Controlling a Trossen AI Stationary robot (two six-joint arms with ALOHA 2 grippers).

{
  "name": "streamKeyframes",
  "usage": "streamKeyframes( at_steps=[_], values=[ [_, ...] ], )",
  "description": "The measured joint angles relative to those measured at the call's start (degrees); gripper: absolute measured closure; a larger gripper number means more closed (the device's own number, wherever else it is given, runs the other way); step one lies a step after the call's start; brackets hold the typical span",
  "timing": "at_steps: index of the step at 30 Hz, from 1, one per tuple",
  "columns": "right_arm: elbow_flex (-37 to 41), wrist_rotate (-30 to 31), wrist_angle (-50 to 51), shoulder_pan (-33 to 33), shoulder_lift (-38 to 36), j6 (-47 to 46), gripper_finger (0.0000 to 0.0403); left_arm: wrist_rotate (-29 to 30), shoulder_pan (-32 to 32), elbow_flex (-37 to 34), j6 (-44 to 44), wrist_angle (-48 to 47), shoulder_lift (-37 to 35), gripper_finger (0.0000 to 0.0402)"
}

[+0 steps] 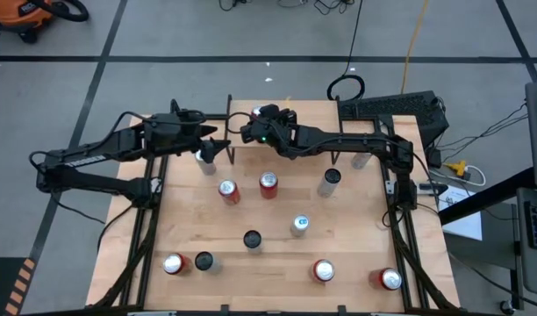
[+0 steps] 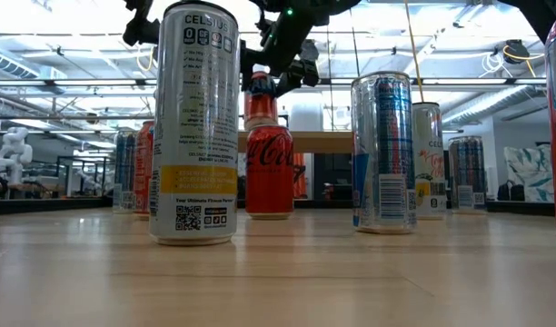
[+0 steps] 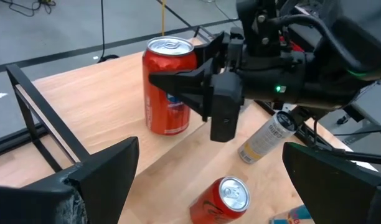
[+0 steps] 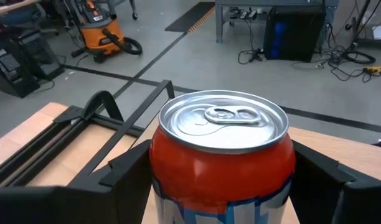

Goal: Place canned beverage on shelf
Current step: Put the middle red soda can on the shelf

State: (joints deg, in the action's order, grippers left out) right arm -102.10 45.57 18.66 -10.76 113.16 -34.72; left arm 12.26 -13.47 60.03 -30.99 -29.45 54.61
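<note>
Red can (image 3: 170,87) stands upright on the shelf (image 3: 116,106) at the surface's far edge, and I see my right gripper (image 3: 190,84) with its jaws clasped around it. My left gripper (image 1: 218,143) hovers just beside, jaws spread wide and empty.

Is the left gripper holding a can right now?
No. The left gripper is open and empty, while the red and blue aluminium can sits between the right gripper's fingers.
</note>
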Motion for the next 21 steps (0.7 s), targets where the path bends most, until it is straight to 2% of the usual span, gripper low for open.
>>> streamKeyframes(
  at_steps=[21],
  values=[
    [0.1,-2.1,-0.5,0.6,-0.1,1.5,0.0126,0.0,0.0,0.0,-0.1,0.0,0.2,0.0002]
  ],
)
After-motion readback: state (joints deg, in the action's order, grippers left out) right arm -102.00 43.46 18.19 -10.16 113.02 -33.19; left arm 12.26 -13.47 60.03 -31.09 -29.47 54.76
